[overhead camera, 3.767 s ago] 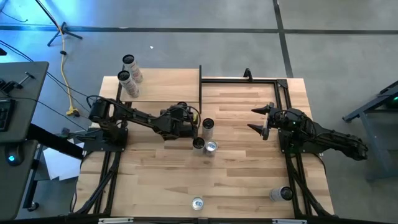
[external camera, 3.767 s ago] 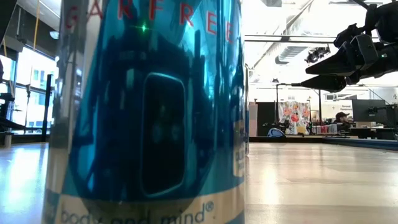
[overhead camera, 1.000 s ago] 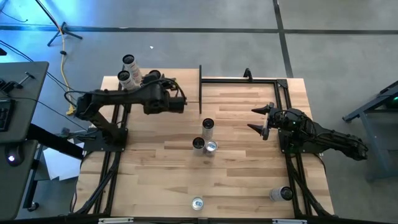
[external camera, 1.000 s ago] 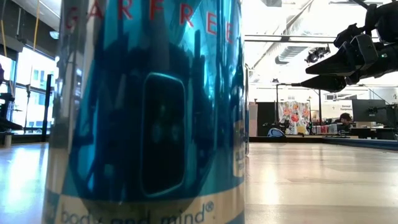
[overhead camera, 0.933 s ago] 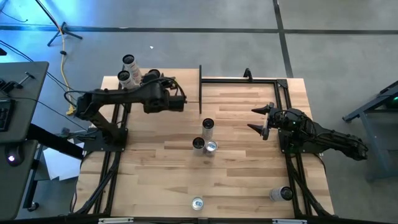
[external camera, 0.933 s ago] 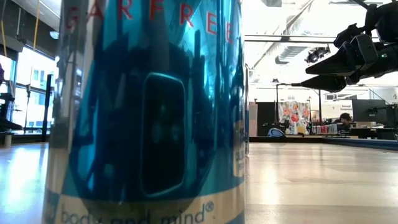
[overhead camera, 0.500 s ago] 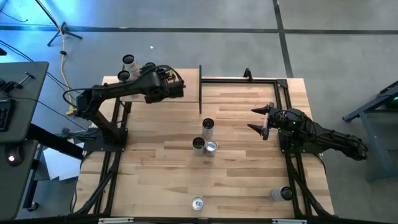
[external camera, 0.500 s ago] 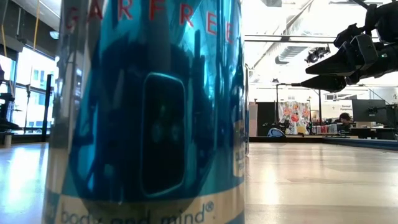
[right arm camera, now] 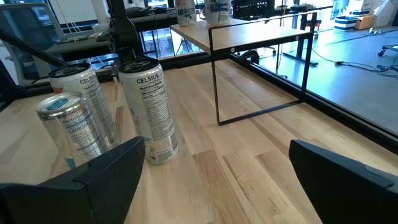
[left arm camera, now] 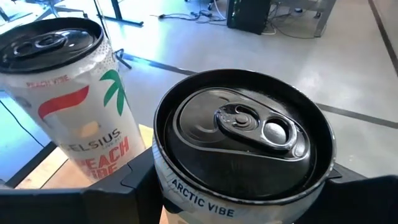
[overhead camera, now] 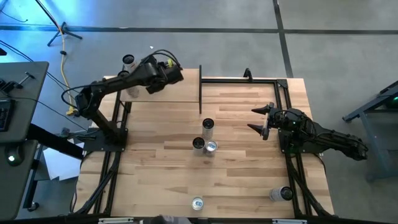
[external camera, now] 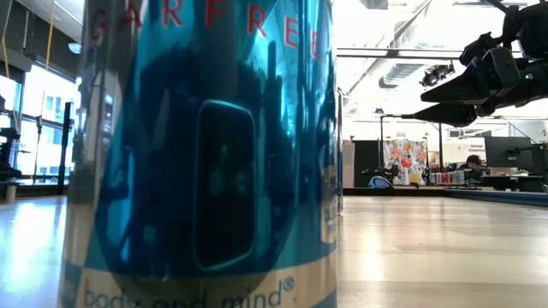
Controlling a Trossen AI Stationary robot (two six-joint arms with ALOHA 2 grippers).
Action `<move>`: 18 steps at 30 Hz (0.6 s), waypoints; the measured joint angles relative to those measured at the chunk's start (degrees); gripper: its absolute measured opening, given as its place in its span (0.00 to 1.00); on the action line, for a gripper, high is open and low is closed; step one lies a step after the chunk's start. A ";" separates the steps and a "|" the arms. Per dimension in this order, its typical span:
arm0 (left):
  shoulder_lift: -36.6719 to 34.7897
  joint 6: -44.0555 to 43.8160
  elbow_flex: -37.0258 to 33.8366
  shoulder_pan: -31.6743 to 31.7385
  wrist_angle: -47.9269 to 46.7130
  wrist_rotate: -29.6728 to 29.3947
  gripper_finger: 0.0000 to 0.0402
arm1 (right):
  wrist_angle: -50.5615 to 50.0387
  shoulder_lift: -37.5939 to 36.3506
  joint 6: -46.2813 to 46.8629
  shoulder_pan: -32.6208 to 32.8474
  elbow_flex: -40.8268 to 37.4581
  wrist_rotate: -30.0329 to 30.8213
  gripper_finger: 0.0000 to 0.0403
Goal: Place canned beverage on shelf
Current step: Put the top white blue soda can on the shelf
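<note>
Left tool (left arm camera: 239,186): I have it clamped around the Arctic Vibe can (left arm camera: 239,146), above the shelf (overhead camera: 180,93) at the worktop's far-left corner.
Neighbour: a Peach Vibe can (left arm camera: 68,93) stands just beside it.
Advice: I lower straight, keep apart from it, release only once seated.
Right tool (overhead camera: 256,120): spread wide, waiting at the right.

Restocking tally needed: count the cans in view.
8 cans: one in the left gripper, two on the shelf (one partly covered by the arm), three mid-table, one at the front edge, one standing front-right.
</note>
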 joint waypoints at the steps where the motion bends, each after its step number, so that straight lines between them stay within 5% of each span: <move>1: 0.00 0.56 0.00 0.38 0.21 0.03 0.55 | 0.00 0.00 -0.02 0.02 0.00 0.00 0.96; 18: 0.00 1.37 0.00 3.72 3.94 0.18 0.55 | 0.01 0.00 -0.01 0.00 0.00 0.00 0.96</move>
